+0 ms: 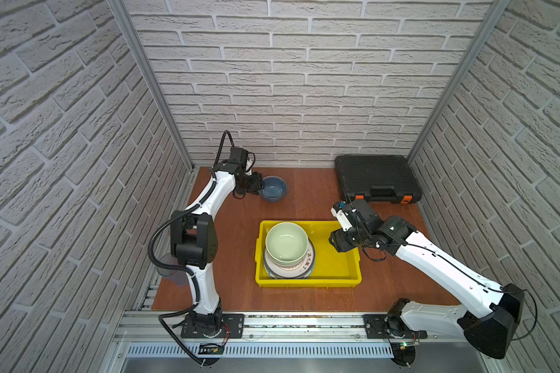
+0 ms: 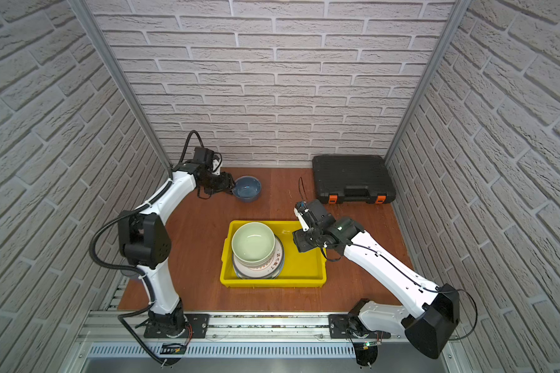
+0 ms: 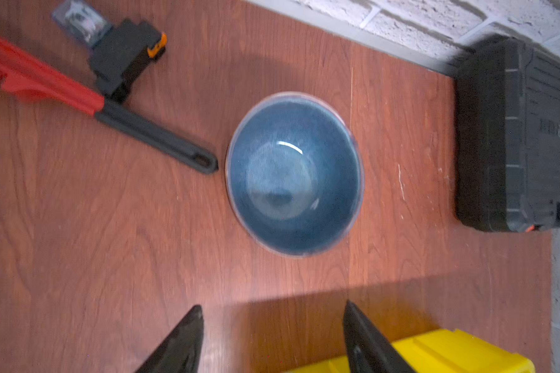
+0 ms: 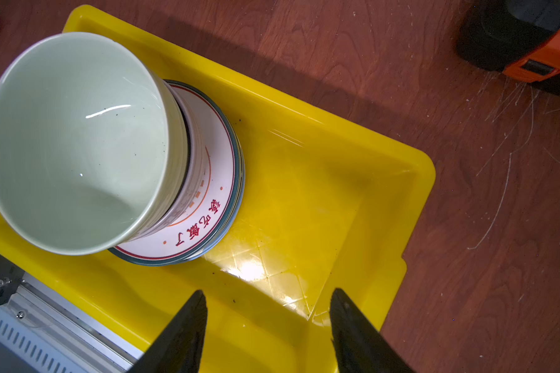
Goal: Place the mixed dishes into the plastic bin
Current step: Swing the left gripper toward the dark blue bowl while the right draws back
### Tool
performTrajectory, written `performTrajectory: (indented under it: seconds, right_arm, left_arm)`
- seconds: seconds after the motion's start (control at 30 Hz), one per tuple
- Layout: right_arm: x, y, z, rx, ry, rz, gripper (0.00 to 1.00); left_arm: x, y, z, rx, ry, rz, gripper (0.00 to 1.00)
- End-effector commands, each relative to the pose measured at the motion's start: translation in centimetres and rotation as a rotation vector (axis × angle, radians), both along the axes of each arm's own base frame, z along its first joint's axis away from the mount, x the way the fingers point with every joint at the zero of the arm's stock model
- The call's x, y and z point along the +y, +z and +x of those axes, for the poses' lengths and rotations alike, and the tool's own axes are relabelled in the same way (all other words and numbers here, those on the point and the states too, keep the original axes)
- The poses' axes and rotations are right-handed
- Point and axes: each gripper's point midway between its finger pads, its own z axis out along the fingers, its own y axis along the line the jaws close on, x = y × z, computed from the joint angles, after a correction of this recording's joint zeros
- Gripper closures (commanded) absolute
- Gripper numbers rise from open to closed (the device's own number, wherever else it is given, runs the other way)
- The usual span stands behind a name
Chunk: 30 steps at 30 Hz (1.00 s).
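At the back of the table [image 1: 233, 226]: a black case [image 1: 377, 177] with orange latches is set at 1 o'clock of the yellow bin [image 1: 335, 263].
Wrench [image 3: 101, 106]: red and black, laid with its handle tip just beside the dark-blue bowl [image 1: 273, 188], on the side away from the case; it is hidden by the left arm in both top views.
Tumbler [image 1: 168, 265]: see-through, partly hidden behind the left arm, at 9 o'clock of the bin.
Dark-blue bowl: stood upright on the table at 11 o'clock of the bin, apart from it.
Left gripper [image 3: 272, 306]: the fingers are spread and nothing is pinched; it is held at 9 o'clock of the dark-blue bowl, which is seen ahead of the tips, untouched.
Bin contents: a pale-green bowl [image 1: 286, 242] is stacked on plates [image 1: 308, 262] in the 9 o'clock half.
Right gripper [image 4: 269, 292]: the fingers are spread and nothing is held; it is kept over the bin's bare 3 o'clock half, apart from the stack.
Writing: red Chinese characters are printed on the top plate's rim; lettering on the case lid is too blurred to be read.
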Motion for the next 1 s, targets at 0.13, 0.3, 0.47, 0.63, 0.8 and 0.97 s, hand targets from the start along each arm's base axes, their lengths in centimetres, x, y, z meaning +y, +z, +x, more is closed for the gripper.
performTrajectory:
  seconds: [0.13, 0.3, 0.47, 0.63, 0.8, 0.97]
  right_arm:
    - [-0.3, 0.2, -0.5, -0.052, 0.04, 0.024, 0.35]
    - [0.5, 0.2, -1.5, -0.065, 0.098, 0.086, 0.32]
    - [1.1, 0.2, -2.4, -0.061, 0.13, 0.146, 0.31]
    - [1.2, 0.4, -3.5, -0.073, 0.156, 0.193, 0.27]
    - [1.1, 1.1, -4.3, -0.097, 0.173, 0.221, 0.26]
    - [1.0, 1.0, -4.1, -0.099, 0.16, 0.222, 0.26]
  left_arm:
    - [0.7, -2.4, 2.1, 0.089, -0.018, 0.081, 0.33]
    - [1.1, -3.8, 3.9, 0.111, -0.017, 0.131, 0.34]
    - [1.4, -5.1, 5.2, 0.131, -0.023, 0.158, 0.36]
    - [1.7, -7.0, 5.3, 0.157, -0.03, 0.185, 0.39]
    - [1.3, -8.3, 5.4, 0.175, -0.045, 0.17, 0.46]
    - [0.9, -9.4, 5.5, 0.19, -0.048, 0.155, 0.57]
